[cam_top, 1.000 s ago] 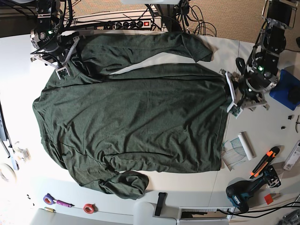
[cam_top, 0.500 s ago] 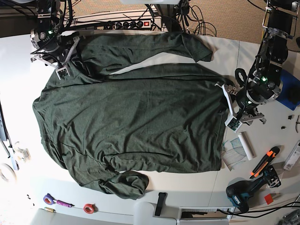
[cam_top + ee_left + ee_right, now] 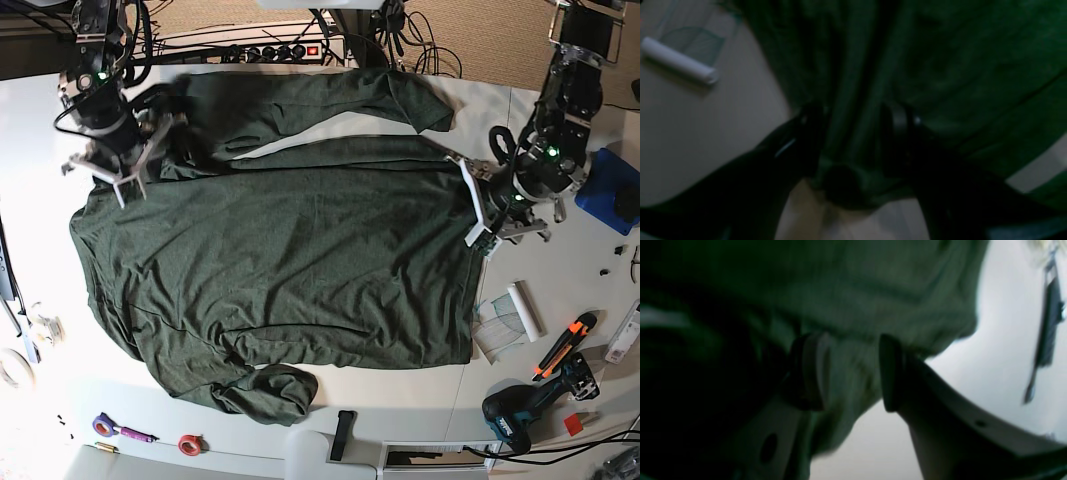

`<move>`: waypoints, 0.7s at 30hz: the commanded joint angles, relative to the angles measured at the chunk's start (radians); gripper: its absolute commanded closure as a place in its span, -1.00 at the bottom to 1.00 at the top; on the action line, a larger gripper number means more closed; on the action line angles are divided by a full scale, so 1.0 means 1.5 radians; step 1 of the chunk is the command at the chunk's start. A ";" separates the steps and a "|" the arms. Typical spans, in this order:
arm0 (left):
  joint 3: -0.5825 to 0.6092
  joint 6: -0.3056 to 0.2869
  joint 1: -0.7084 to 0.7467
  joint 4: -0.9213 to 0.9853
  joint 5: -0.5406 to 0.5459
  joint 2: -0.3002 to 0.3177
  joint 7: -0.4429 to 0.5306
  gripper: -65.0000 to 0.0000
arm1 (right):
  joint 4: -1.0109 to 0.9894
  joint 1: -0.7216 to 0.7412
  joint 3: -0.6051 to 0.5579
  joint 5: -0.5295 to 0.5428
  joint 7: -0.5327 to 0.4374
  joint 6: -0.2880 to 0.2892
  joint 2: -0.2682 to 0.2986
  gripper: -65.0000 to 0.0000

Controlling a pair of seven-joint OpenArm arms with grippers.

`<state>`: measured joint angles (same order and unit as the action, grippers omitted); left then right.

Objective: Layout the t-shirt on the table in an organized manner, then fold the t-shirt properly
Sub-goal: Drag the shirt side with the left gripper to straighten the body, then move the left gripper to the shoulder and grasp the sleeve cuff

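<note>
T-shirt [image 3: 290, 260] cloth was gathered into a soft ridge and lay below the part-open jaws of the left claw [image 3: 855, 133], at the garment's right-hand hem edge. The right claw [image 3: 850, 373] was part open above the cloth at the far left shoulder. Outward from both, the dark green garment was spread nearly flat across the worktop [image 3: 400, 395], with one sleeve [image 3: 265, 390] bunched at the near edge. Light, limp, stretchy handling was to be expected. Hems and shoulder seams were judged the surest holds, since loose cloth would sag between grips.
</note>
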<state>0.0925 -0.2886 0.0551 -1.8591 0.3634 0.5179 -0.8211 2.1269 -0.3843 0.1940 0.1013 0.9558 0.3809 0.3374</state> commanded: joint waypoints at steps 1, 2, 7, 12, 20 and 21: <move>-0.004 0.000 -0.009 -0.012 0.000 0.007 0.014 0.13 | 0.012 0.011 0.003 -0.004 -0.012 -0.003 0.008 0.24; -0.004 0.000 -0.009 -0.012 0.000 0.007 0.014 0.13 | 0.012 0.015 0.003 -0.004 -0.012 -0.004 0.008 0.24; -0.004 0.000 -0.007 -0.012 -0.003 0.008 0.011 0.13 | 0.012 0.014 0.011 -0.003 -0.008 -0.008 0.007 0.24; -0.004 0.000 0.011 -0.012 -0.029 0.008 0.010 0.13 | 0.012 0.007 0.139 0.082 -0.008 -0.009 0.006 0.24; -0.004 0.000 0.022 -0.012 -0.037 0.007 0.020 0.13 | 0.012 -0.036 0.397 0.361 0.018 0.021 -0.038 0.24; -0.004 0.000 0.022 -0.012 -0.037 0.007 0.020 0.13 | 0.012 -0.042 0.406 0.373 0.024 0.030 -0.054 0.24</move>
<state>0.0925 -0.2886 0.1024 -1.8591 0.3035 0.5182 -0.8112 2.1284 -0.4446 0.7971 0.6502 1.0119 0.4194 0.2405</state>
